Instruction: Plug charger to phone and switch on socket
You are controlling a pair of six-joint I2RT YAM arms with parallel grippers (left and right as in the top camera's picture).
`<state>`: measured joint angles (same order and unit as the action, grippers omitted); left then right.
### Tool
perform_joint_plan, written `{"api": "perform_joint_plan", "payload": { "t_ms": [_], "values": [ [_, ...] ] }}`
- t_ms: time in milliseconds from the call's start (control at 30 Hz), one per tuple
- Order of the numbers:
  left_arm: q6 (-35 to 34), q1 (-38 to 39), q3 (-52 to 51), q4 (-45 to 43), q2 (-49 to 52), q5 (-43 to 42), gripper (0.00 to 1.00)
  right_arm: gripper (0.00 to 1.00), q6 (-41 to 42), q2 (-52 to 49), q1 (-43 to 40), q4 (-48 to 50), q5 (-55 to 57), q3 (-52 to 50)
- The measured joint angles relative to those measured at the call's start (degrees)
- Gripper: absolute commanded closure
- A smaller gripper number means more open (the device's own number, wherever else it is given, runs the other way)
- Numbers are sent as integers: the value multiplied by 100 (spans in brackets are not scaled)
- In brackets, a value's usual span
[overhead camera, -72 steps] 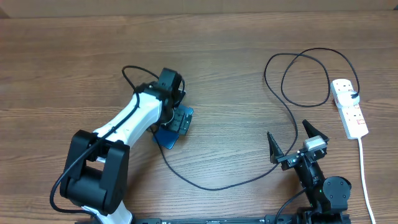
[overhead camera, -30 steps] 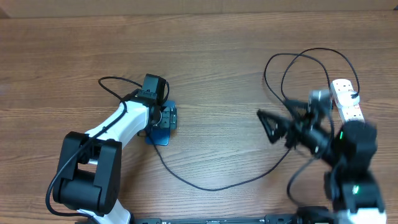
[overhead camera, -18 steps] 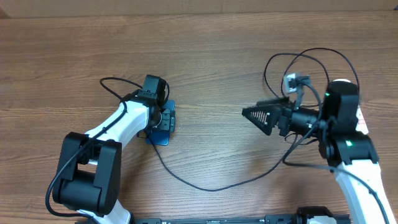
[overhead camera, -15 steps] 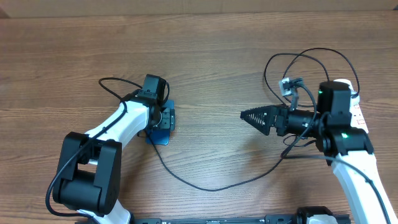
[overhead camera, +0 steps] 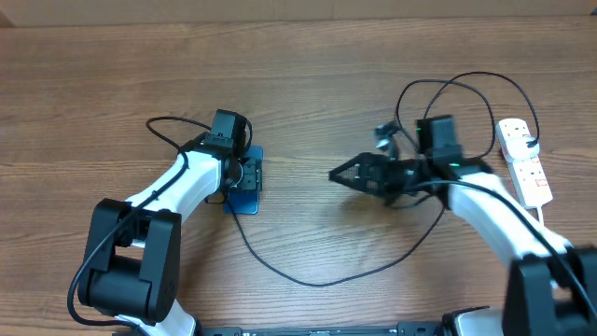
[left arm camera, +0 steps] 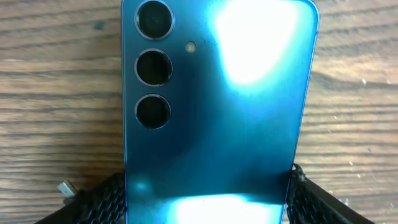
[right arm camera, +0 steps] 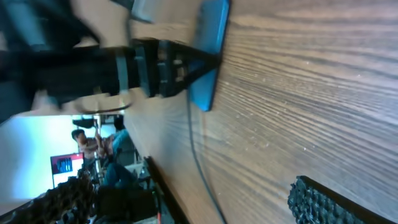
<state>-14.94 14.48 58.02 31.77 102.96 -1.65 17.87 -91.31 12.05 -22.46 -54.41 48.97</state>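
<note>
The phone (overhead camera: 246, 191) lies blue back up on the table, its three lenses (left arm camera: 153, 65) facing the left wrist view. My left gripper (overhead camera: 244, 174) is over the phone's middle with its fingers (left arm camera: 107, 200) pressed against both long edges. The charger's black cable (overhead camera: 317, 280) loops from the socket (overhead camera: 524, 173) at the right edge down and across to the phone. A small pale tip (left arm camera: 64, 188) lies beside my left finger. My right gripper (overhead camera: 338, 175) hangs open at mid-table, pointing left at the phone (right arm camera: 210, 56), with nothing between its fingers (right arm camera: 323, 204).
The socket's white cord (overhead camera: 547, 261) runs down the right edge. A thin black wire (overhead camera: 163, 123) loops out beside my left arm. The cable's upper loops (overhead camera: 448, 112) lie just behind my right arm. Bare wood lies between the two grippers.
My right arm has swung up from the front edge and reached left across the table toward the phone. My left gripper's fingers have narrowed onto the phone's edges.
</note>
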Motion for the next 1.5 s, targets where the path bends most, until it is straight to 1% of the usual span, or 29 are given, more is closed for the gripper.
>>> {"api": "perform_joint_plan", "payload": {
  "t_ms": [67, 233, 333, 467, 533, 633, 667, 733, 800, 900, 1033, 1200, 1367, 1500],
  "values": [
    [35, -2, 9, 17, 0, -35, 27, 0, 291, -354, 247, 332, 116, 0],
    [76, -72, 11, 37, -7, -205, 26, 0, 782, -859, 678, 835, 348, 2],
    [164, -221, 13, 48, -11, -452, 26, 0, 1228, -1152, 990, 1054, 699, 0],
    [197, -476, 15, 59, -20, -911, 25, 0, 1561, -1279, 1303, 1360, 1038, 0],
    [205, -566, 15, 66, -20, -1095, 20, 0, 1676, -1279, 1443, 1456, 1207, 4],
    [251, -623, 26, 83, -22, -1292, 6, 0, 1996, -1279, 1639, 1567, 1554, 55],
    [308, -623, 33, 85, -28, -1340, 3, 0, 2109, -1279, 1685, 1665, 1644, 59],
    [352, -623, 59, 131, -35, -1381, 2, 0, 2264, -1279, 1757, 1878, 1818, 59],
    [356, -623, 125, 376, -31, -1349, 1, 0, 2354, -1281, 1766, 2017, 1987, 59],
    [354, -623, 275, 975, 11, -1167, 0, 0, 2424, -1281, 1759, 2024, 2059, 59],
    [343, -621, 745, 1582, 142, -817, 0, 0, 2393, -1281, 1759, 2011, 1991, 59],
    [297, -529, 1342, 1547, 149, -614, 0, 0, 2288, -1283, 1759, 1945, 1788, 59],
    [264, -280, 1377, 1488, 234, -420, 0, 0, 2188, -1296, 1759, 1880, 1707, 59],
    [175, -72, 1460, 1510, 667, -264, 0, 0, 2149, -1300, 1759, 1882, 1690, 59]
  ]
}}
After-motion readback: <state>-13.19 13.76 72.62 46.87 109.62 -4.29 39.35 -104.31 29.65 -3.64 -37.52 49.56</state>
